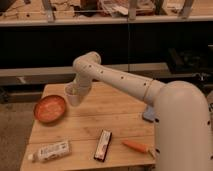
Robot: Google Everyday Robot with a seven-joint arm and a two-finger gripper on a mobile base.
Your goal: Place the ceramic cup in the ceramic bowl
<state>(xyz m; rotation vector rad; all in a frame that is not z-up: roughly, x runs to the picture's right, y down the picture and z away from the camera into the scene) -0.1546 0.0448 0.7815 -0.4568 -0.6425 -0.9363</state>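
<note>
Dark shelving and a low rail close off the background; in front stands a wooden worktop (95, 117) carrying all items but the cup.

Camera view:
- The arm (122, 80) reaches from the right side across the worktop toward its far-left corner. The gripper (76, 89) sits at the end of the bent wrist, directly at the top of the ceramic cup (70, 98).
- Gripper state: cannot tell. The wrist hides the grasping part. The cup is held, though. The cup is lifted off the worktop.
- The cup is upright, near the far-left corner.
- The ceramic bowl (50, 108) rests by the left edge, mouth up, nothing in it. It lies just beside the cup, toward the left edge and slightly nearer the front edge.
- A white bottle (50, 151) lies on its side at the near-left corner. A black case (102, 145) and a carrot (136, 146) lie along the near edge, well apart from the bowl.

Governing relation: the bowl lies left of and slightly nearer than the gripper. The transfer is judged to be a short one toward the left edge, ending with the cup over the bowl centre.
</note>
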